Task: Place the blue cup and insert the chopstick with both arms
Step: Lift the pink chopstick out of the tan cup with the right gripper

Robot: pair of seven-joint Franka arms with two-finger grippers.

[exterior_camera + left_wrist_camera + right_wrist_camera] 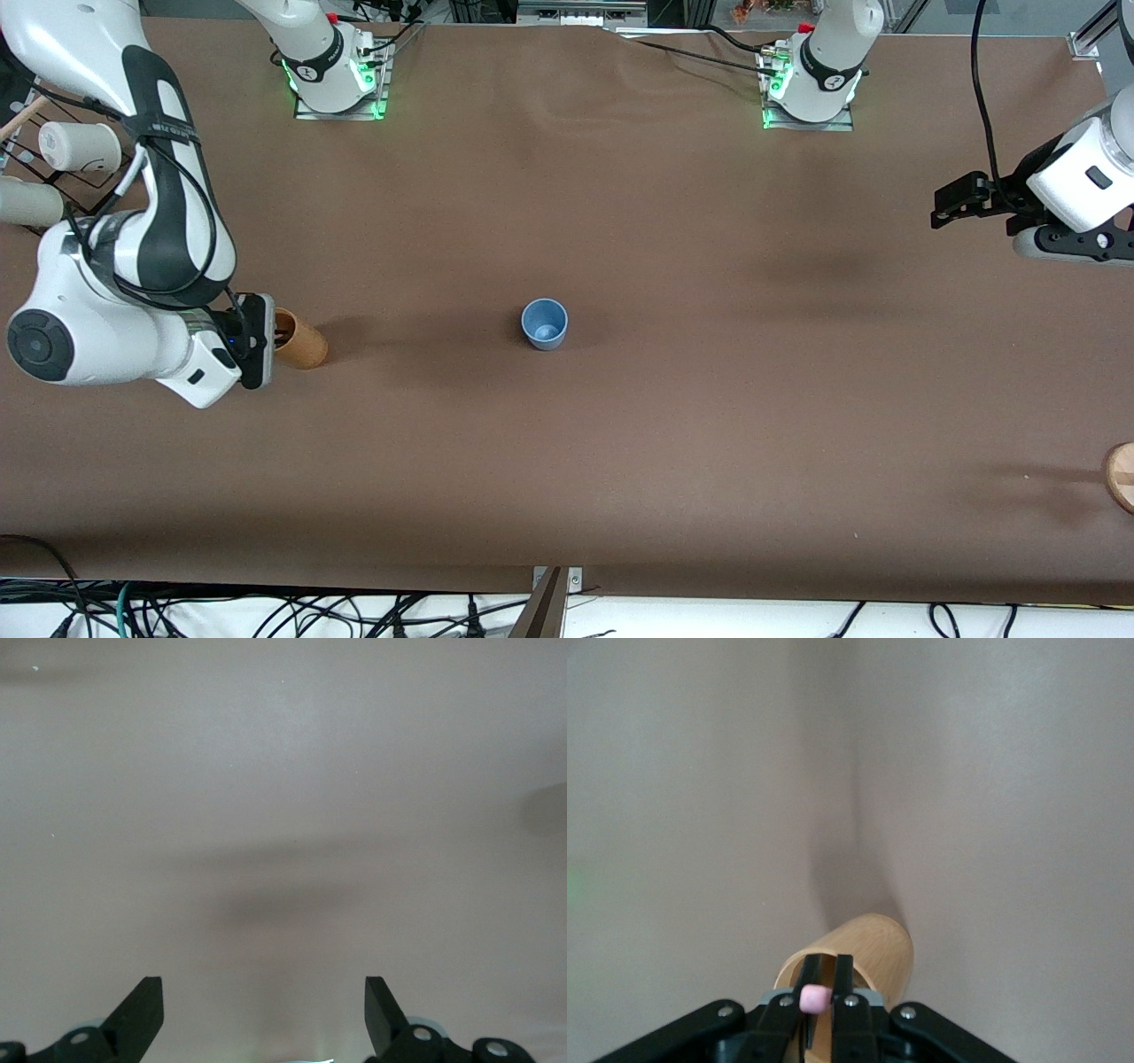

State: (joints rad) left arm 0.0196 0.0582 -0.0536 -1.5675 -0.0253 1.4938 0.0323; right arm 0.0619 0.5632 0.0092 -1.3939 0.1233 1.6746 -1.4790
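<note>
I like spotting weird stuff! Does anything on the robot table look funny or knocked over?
Nothing is spilled or tipped. The blue cup stands upright mid-table. The right gripper pinches the pink chopstick over the tan cup. The left gripper waits open over bare table.

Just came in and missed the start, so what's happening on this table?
The right arm's tool is shut on the pink chopstick, which stands in the tan cup toward the right arm's end of the table. The blue cup stands upright and alone at mid-table, with nothing visible in it. The left arm waits with its tool open above bare table at its own end.
</note>
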